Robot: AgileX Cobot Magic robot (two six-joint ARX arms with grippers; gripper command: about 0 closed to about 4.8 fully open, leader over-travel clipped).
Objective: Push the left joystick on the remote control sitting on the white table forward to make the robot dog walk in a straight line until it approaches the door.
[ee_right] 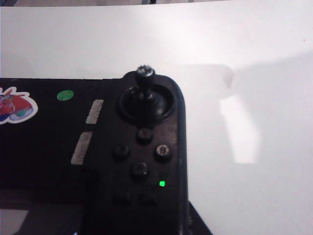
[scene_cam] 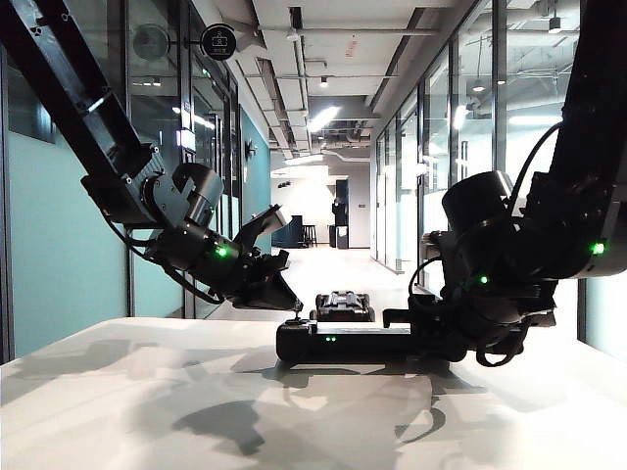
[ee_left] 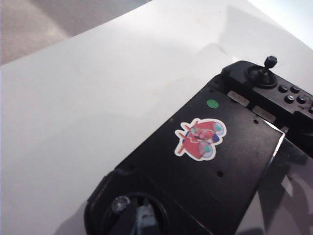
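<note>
The black remote control (scene_cam: 338,341) lies on the white table (scene_cam: 147,401), with a cartoon sticker (ee_left: 200,139) on its middle bar. My left gripper (scene_cam: 291,306) is shut and angled down, its tip (ee_left: 136,219) resting against the left joystick (ee_left: 120,203) in its round well. My right gripper (scene_cam: 423,331) is shut on the remote's right end, where the right joystick (ee_right: 145,74) stands upright above several buttons and a green light (ee_right: 161,183). The robot dog (scene_cam: 343,305) is on the corridor floor just beyond the table, low and facing away. I cannot pick out the door.
A long corridor with glass walls (scene_cam: 460,147) on both sides runs away behind the table. Dark furniture (scene_cam: 340,211) stands at its far end. Both arms cast shadows on the bare tabletop (ee_left: 73,107) in front of the remote.
</note>
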